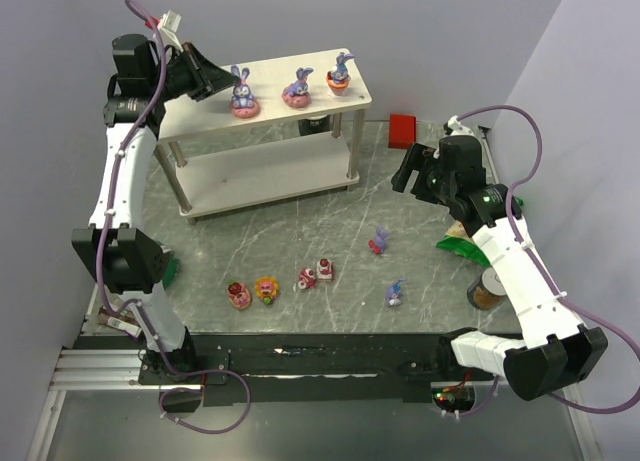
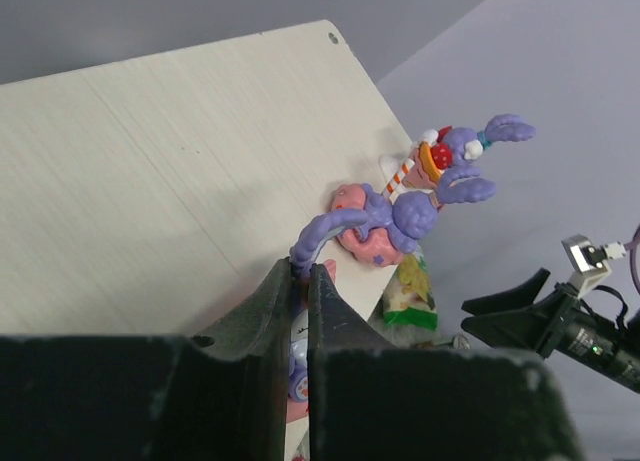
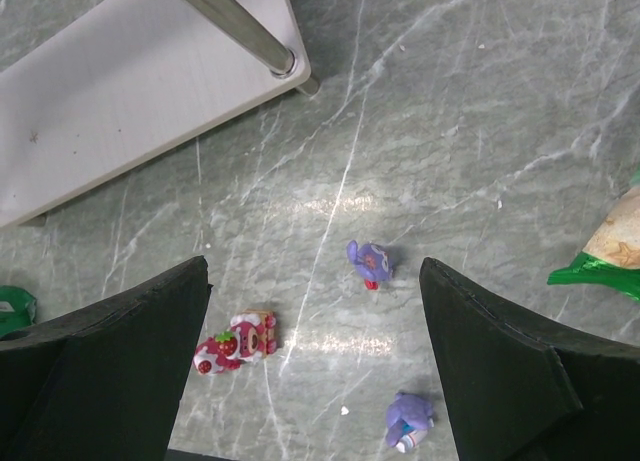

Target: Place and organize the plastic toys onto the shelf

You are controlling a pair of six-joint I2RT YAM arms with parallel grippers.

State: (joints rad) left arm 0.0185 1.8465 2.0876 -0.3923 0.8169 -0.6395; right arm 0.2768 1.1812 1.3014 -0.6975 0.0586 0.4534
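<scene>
Matt wood-grain shelf (image 1: 290, 106), metal posts (image 1: 357, 141)

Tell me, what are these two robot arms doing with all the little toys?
The left gripper is shut on the ear of a purple plastic bunny on a pink base, just left of the middle of the whitish two-tier shelf, on its top board beside two more bunnies. The right gripper hangs open over the grey marbled table, where two small purple bunnies and four pink, red and orange sweet figurines lie, not yet shelved.
</scene>
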